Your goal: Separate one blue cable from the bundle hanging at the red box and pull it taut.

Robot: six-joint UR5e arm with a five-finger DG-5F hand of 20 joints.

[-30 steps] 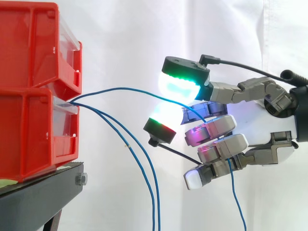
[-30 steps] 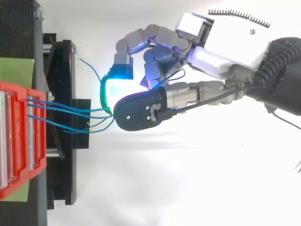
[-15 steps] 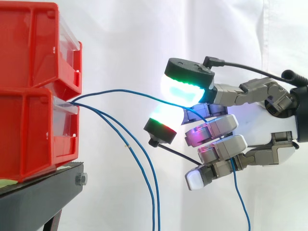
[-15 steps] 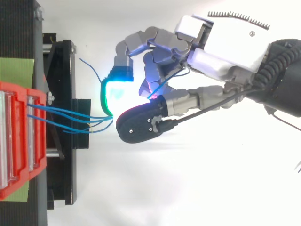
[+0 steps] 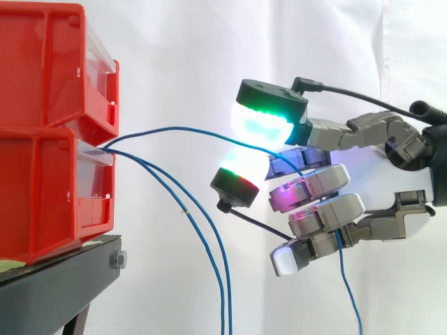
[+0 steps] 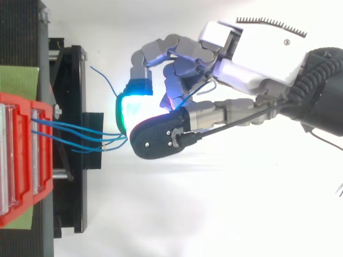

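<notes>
One blue cable [image 5: 174, 128] held inside curled robot hand [image 5: 401, 183].

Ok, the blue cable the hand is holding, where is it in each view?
Side view: the blue cable arcs from the red box at left, rightward into the curled fingers, and hangs out below them.
Top view: among the strands running from the red box at left to the fingers; which strand, I cannot tell.
Shared landmark: the red box.
</notes>
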